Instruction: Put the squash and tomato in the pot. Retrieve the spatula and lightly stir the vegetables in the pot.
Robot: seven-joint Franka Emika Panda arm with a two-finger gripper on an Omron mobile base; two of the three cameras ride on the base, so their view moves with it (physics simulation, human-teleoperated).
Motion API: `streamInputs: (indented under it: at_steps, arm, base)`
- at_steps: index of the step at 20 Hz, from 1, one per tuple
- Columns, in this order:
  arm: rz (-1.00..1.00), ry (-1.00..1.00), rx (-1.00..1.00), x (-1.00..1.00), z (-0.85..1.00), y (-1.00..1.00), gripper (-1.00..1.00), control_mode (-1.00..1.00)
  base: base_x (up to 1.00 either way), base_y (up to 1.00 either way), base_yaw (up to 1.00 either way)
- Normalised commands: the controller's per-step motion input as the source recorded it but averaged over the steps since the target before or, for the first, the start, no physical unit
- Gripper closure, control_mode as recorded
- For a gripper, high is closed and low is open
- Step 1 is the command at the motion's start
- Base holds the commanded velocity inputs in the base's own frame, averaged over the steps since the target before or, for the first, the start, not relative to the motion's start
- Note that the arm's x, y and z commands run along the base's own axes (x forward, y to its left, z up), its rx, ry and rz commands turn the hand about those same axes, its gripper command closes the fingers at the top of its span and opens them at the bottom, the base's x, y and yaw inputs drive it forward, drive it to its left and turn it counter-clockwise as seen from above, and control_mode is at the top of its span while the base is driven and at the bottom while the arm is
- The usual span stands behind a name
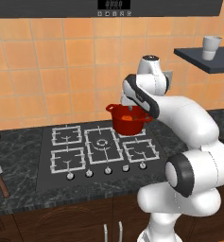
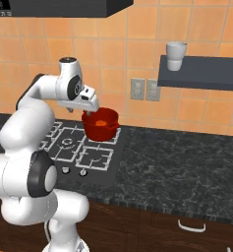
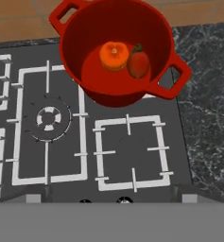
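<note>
Gripper [image 2: 91, 109] released, nothing between the jaws, poised over the hob in front of the pot [image 3: 118, 52]; the tips themselves are hard to make out in the base views. Pot sits on the hob's [image 1: 99, 146] back right burner. Squash [image 3: 114, 56] and tomato [image 3: 139, 64] both lie inside the pot, touching, tomato on the side toward the stone counter in the hand view. So the putting-in looks done; the spatula is next. Spatula [image 1: 0, 177] lies on the counter well left of the hob, far from the pot, in the left base view: grey blade away from the counter's front edge, wooden handle running toward it, the long axis a little slanted. A long reach left across the hob, I judge. Blade detail is too small to read.
</note>
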Motion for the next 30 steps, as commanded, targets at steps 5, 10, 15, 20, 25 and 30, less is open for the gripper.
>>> streamInputs:
  at_steps: [5,10,15,20,25,30]
  arm:
    - [0.0,0.04,0.0,0.0,0.0,0.0,-1.0,-1.0]
    - [0.0,0.0,0.0,0.0,0.0,0.0,-1.0,1.0]
    - [0.0,0.0,0.0,0.0,0.0,0.0,-1.0,1.0]
    - [0.0,0.0,0.0,0.0,0.0,0.0,-1.0,1.0]
    - [0.0,0.0,0.0,0.0,0.0,0.0,-1.0,1.0]
    - [0.0,0.0,0.0,0.0,0.0,0.0,-1.0,1.0]
  base:
    - [0.0,0.0,0.0]
    - [-0.38,0.41,0.0]
    - [-0.22,0.91,0.01]
    - [0.01,0.94,0.0]
    - [0.03,0.24,0.0]
    - [0.0,0.19,0.02]
